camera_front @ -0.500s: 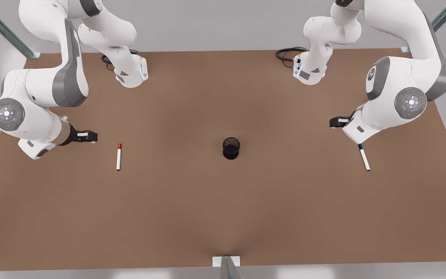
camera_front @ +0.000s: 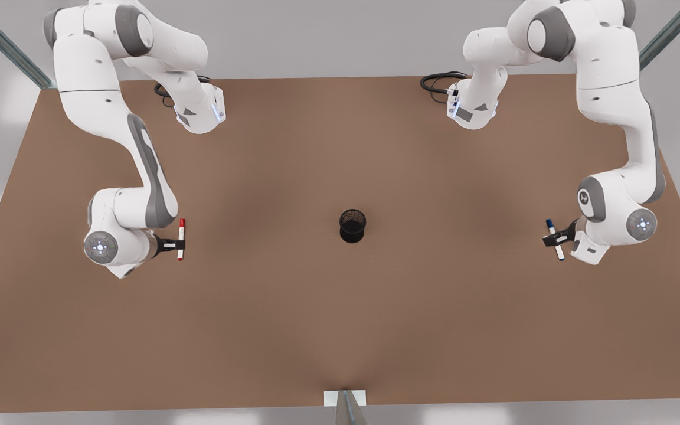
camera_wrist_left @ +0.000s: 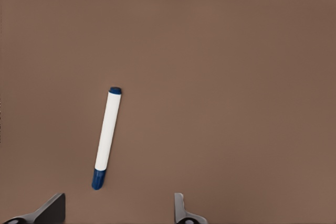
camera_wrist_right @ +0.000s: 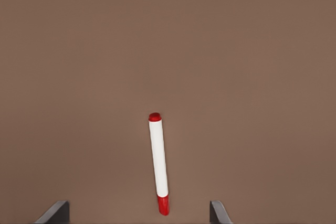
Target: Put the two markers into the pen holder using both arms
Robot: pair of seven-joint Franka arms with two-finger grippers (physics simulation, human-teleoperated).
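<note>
Arms bend down over the table (camera_front: 340,330). Left gripper (camera_front: 554,239), fingers spread, over blue marker (camera_front: 555,239) at pen holder's (camera_front: 352,225) three o'clock; right gripper (camera_front: 173,244), spread, over red marker (camera_front: 181,239) at nine o'clock.

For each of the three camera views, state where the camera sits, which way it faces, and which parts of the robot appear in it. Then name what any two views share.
Front view: high above the table, looking down; both arms, the pen holder, both markers.
Left wrist view: on the left arm's wrist, facing down at the blue-capped marker; the left pincer shows its two fingertips, spread open.
Right wrist view: on the right wrist, facing down at the red-capped marker; the right pincer is open too.
Shared: each wrist view shares its marker with the front view, blue at its right, red at its left.
</note>
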